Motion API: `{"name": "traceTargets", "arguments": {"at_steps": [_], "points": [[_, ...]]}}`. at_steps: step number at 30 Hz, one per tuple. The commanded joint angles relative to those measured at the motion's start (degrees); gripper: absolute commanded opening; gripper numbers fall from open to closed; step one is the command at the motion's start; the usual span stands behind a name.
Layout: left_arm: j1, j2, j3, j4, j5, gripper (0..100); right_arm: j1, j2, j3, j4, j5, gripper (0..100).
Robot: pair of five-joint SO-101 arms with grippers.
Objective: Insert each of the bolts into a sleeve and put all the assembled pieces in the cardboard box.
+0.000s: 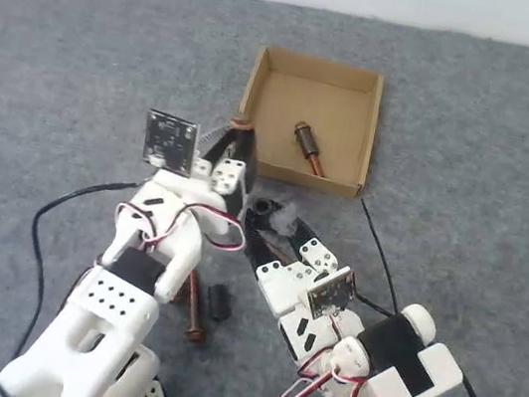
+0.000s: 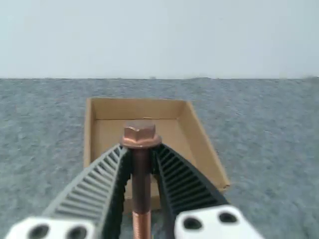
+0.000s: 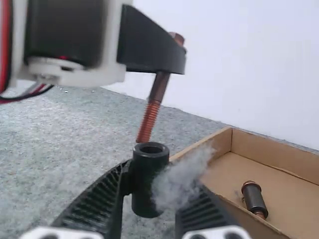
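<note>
My left gripper [image 2: 140, 152] is shut on a copper bolt [image 2: 141, 164], head up, with the cardboard box [image 2: 199, 134] behind it. In the high view that bolt [image 1: 240, 124] hangs beside the box's [image 1: 254, 96] left wall. My right gripper [image 3: 149, 191] is shut on an upright black sleeve [image 3: 147, 172], and a tuft of grey fluff [image 3: 182, 177] clings to it. The bolt's threaded tip [image 3: 145, 130] hangs slightly tilted just above the sleeve's open top. One assembled bolt and sleeve [image 1: 307, 145] lies inside the box.
A loose bolt [image 1: 194, 308] and a loose black sleeve [image 1: 218, 302] lie on the grey carpet between the two arm bases. Black cables [image 1: 49, 225] trail on the left and on the right of the arms. A white wall rises behind the carpet.
</note>
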Motion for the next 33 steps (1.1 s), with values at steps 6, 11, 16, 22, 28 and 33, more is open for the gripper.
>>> {"name": "traceTargets", "arguments": {"at_steps": [6,11,16,22,28,33], "points": [[1.67,-2.2,0.57,-17.58,0.88,1,0.13,-1.89,1.49,0.22,-0.44,0.6],[1.85,-2.2,3.38,-18.81,1.05,1,0.13,-1.89,1.49,0.22,-0.44,0.6],[1.76,-2.29,3.74,-18.55,1.14,1,0.13,-1.89,1.49,0.22,-0.44,0.6],[1.58,-4.75,5.76,-18.46,4.66,1,0.13,-1.89,1.49,0.22,-0.44,0.6],[1.76,-15.47,11.56,-18.29,5.19,1,0.13,-1.89,1.49,0.22,-0.44,0.6],[1.76,-22.33,11.82,-9.67,5.19,1,0.13,-1.89,1.49,0.22,-0.44,0.6]]}}
